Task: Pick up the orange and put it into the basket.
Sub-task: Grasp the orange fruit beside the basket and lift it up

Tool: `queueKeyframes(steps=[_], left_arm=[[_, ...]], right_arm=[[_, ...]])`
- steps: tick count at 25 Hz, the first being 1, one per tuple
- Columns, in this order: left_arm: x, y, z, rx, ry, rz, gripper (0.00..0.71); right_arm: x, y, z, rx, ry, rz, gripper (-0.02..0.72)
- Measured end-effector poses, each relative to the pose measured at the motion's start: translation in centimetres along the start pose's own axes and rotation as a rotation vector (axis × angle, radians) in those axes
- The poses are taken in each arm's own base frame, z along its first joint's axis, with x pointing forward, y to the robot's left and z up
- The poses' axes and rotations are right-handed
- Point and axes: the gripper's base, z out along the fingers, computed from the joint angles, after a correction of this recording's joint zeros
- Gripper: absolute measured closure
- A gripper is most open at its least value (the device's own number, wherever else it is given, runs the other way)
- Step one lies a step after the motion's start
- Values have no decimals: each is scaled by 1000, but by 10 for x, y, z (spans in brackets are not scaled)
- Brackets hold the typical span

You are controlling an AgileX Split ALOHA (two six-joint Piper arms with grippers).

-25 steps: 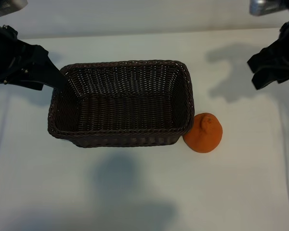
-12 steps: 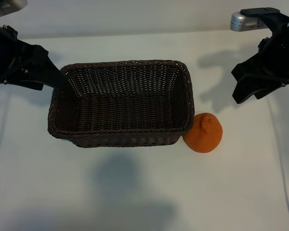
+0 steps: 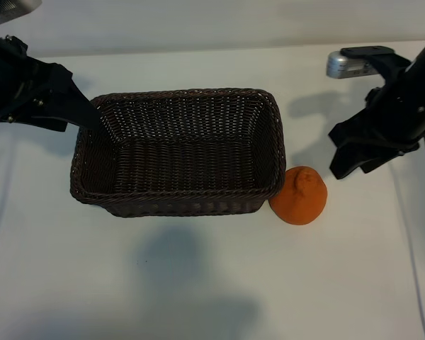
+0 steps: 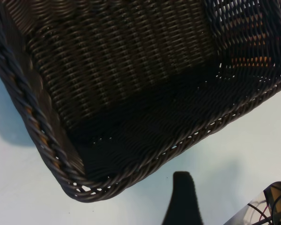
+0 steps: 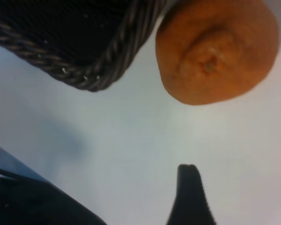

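Orange against pale grey: we see the roundish, matte, bright orange fruit (image 3: 299, 195) sitting on the light worktop (image 3: 198, 276), its bumpy stem knob turned up, touching or all but touching the right-hand end wall of the rectangular dark brown woven wicker basket (image 3: 177, 206). The basket holds nothing yet.

We judge the step in hand to be the approach. The right claw (image 3: 350, 152) hangs above and just to the right of the orange, tilted downward, its jaws spread and carrying nothing; its wrist view shows the fruit ahead and one dark fingertip (image 5: 189, 194). The left claw (image 3: 81, 113) sits at the basket's far left corner, jaws wide and empty, apparently idle.

Next, we think, the right claw must drop lower and shift toward the fruit until its jaws straddle it. The basket wall crowds one side, so the finger there needs room, or the fruit may roll.
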Motion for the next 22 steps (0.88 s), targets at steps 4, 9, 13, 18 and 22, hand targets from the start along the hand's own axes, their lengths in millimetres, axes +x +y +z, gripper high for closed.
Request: queueKeyframes(steps=[4, 9, 13, 18, 22], left_arm=[[0, 0, 0, 1, 0, 18, 129], [0, 0, 0, 1, 0, 21, 129], [0, 0, 0, 1, 0, 21, 129], [0, 0, 0, 1, 0, 21, 129], [0, 0, 0, 3, -1, 21, 129]], right_arm=[[-4, 16, 7, 3, -17, -51, 220], [-7, 27, 11, 11, -47, -93, 220], [-7, 26, 11, 13, -51, -95, 220], [-9, 26, 11, 21, -68, -115, 218], [-12, 25, 11, 32, -97, -134, 218]])
